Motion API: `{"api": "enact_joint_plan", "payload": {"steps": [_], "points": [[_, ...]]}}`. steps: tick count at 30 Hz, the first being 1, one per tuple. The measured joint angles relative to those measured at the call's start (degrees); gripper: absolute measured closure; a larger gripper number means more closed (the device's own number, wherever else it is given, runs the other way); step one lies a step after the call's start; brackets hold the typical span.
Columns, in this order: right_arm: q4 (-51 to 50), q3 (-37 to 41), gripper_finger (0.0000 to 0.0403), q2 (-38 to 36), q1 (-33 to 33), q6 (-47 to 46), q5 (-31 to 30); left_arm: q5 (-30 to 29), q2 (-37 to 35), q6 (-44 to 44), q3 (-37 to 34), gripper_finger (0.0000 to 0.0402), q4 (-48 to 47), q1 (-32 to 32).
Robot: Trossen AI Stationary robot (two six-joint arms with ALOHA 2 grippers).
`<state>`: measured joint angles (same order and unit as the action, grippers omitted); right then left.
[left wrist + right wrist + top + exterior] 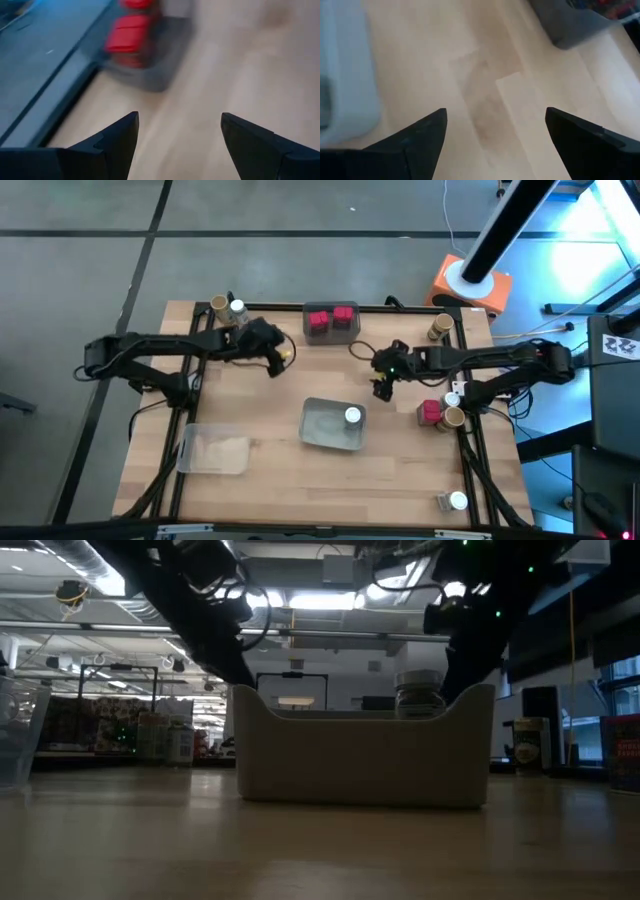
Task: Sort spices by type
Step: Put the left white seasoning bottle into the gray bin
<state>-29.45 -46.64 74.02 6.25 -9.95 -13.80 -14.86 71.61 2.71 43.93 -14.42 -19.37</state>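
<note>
In the high view, two red blocky jars [330, 319] stand in the grey tray [331, 334] at the far edge. One white-topped jar [353, 416] stands in the middle tray [322, 428]. A tan-topped jar [218, 305] and a white-topped jar [238, 308] stand at the far left corner. My left gripper [283, 360] [180, 120] is open and empty, left of the grey tray [160, 75]. My right gripper [383, 388] [495, 115] is open and empty above bare wood, between the two trays.
A clear tray [213, 450] lies near left. On the right stand a tan-topped jar [440, 327], a red jar [431, 412], a tan-topped jar [453, 418] and, near the front corner, a white-topped jar [457, 501]. The low view shows the middle tray [365, 755] head-on.
</note>
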Motion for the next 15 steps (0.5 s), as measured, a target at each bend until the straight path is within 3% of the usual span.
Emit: {"api": "enact_joint_plan", "payload": {"steps": [7,15], "points": [[6.6,2.2,0.0065,0.0,5.1,1.9,-0.8,-5.7,0.0,-2.5,3.0,0.0135,-3.4,-9.2],[11.0,5.3,0.0065,0.1,9.1,4.4,-0.8,-7.0,0.0,-3.8,3.1,0.0135,-3.2,-19.7]]}}
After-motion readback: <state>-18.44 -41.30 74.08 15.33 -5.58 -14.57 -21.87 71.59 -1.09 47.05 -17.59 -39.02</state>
